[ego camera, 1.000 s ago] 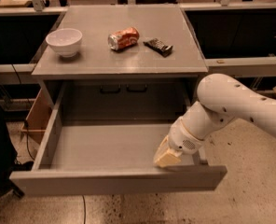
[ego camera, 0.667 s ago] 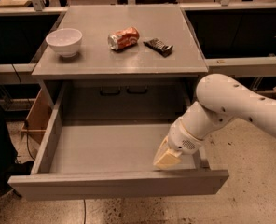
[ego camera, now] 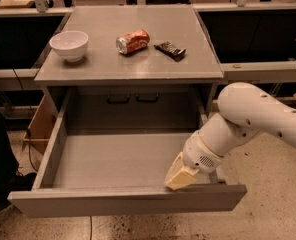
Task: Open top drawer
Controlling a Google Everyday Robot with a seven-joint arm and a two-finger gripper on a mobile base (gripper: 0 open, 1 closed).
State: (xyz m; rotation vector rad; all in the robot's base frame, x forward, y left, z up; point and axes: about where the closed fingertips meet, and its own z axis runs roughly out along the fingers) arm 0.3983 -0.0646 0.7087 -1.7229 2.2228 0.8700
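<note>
Camera view. The gripper [ego camera: 180, 176], a pale yellow tip on the white arm [ego camera: 258, 115], sits lower right of centre. It is inside the drawer [ego camera: 128, 200], just behind the front panel near its right-hand end; whether it is wide or narrow cannot be told. The drawer stands far out toward the bottom of the frame, its grey interior showing. Above it, the table top [ego camera: 103, 66] carries a white bowl [ego camera: 69, 45] at upper left, an orange can [ego camera: 133, 41] on its side at centre, and a dark wrapper [ego camera: 170, 49] just right of the can.
</note>
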